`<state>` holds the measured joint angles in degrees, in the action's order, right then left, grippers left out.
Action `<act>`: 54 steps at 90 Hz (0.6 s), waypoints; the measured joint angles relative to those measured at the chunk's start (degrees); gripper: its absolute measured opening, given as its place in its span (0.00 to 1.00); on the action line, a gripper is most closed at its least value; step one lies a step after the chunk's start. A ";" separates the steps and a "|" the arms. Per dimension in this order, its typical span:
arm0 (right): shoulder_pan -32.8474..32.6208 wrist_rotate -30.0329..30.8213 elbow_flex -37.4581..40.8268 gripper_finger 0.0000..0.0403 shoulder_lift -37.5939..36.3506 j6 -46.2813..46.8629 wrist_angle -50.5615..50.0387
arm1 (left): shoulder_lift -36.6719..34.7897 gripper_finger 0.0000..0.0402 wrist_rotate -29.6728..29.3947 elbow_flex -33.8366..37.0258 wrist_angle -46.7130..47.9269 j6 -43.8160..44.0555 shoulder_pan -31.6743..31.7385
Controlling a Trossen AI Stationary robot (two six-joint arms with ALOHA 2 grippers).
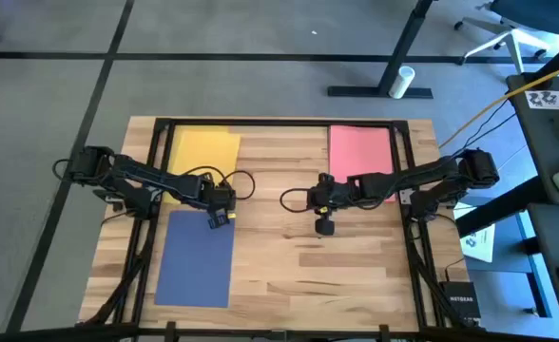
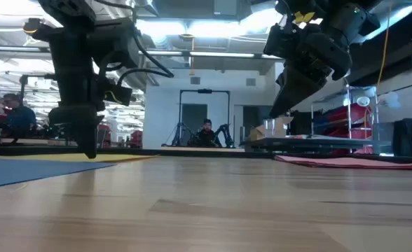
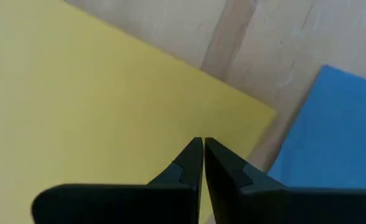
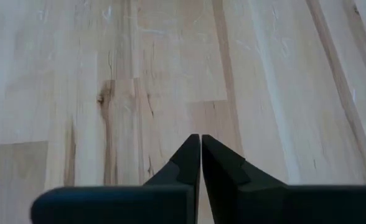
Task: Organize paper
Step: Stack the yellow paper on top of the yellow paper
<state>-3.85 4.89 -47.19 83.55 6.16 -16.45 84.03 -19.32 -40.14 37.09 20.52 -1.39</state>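
1. Three sheets lie flat and separate on your wooden surface (image 1: 289, 256): yellow sheet (image 1: 206, 152) far left, navy blue sheet (image 1: 197, 258) near left, pink sheet (image 1: 359, 152) far right. Yellow and blue sit close at one corner, with bare wood showing between them; pink is well apart.
2. Your left tool (image 1: 217, 215) hangs low at the junction of yellow and blue, fingers pressed together, holding nothing. In its wrist view the fingertips (image 3: 195, 152) are over the yellow sheet's edge.
3. Your right tool (image 1: 324, 226) is mid-surface over bare wood, fingers likewise together and empty.
4. Judged step: early, nothing stacked; the left arm looks set to work the yellow sheet.
5. Next move calls for pressing down and sliding, or parting the fingers to catch an edge. Thin paper lies flush, so expect slipping.
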 joint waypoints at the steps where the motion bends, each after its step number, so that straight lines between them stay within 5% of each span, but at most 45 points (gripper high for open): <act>1: 0.00 0.00 0.00 0.01 0.00 0.00 0.00 | 0.00 0.00 -0.10 -0.01 0.17 0.23 0.00; 27: -0.01 0.00 0.01 0.01 0.00 -0.01 0.02 | 0.00 0.00 -1.02 0.42 -0.35 0.43 2.62; 54: -0.01 0.00 0.01 0.01 0.00 -0.23 0.07 | -0.02 0.00 -1.98 0.44 -13.02 -4.13 6.95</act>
<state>-3.86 4.89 -47.18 83.55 5.93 -16.38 84.01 -21.30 -39.70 24.07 16.38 5.56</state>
